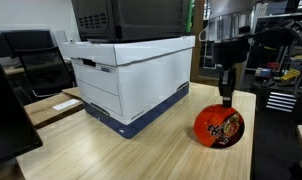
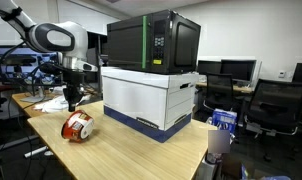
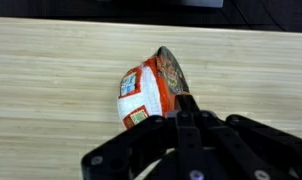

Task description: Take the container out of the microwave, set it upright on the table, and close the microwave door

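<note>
Noodle bowl (image 3: 151,88): out of the microwave (image 2: 151,42), lying on its side on the tabletop (image 1: 111,150).
Gripper (image 1: 226,95): at the bowl's 12 o'clock, jaws pressed together, holding nothing.
Microwave door: shut.
Left: stand the bowl up.

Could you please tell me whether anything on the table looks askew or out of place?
Yes: the bowl lies tipped on its side on the table, its printed top facing sideways rather than up. Nothing appears spilled.
</note>
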Motion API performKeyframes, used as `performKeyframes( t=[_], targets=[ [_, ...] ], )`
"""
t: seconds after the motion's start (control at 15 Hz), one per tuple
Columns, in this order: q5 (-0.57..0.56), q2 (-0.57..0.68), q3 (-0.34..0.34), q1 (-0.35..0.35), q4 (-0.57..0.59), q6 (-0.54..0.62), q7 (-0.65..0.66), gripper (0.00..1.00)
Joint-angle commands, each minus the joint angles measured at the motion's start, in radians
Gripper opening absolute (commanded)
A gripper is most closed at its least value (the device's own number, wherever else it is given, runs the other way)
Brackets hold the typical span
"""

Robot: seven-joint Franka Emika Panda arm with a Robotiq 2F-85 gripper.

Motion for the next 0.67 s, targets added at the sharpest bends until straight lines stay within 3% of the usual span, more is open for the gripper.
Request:
performKeyframes(
  t=[0.0,0.4,0.6],
  targets=[
    [0.026,0.038,-0.006,-0.001,0.002,0.005,-0.061,0.02],
    [-0.046,0.084,-0.013,-0.056,0.019,0.158,0.015,0.03],
    [-0.076,0.088,-0.028,-0.092,0.036,0.182,0.033,0.02]
  ],
)
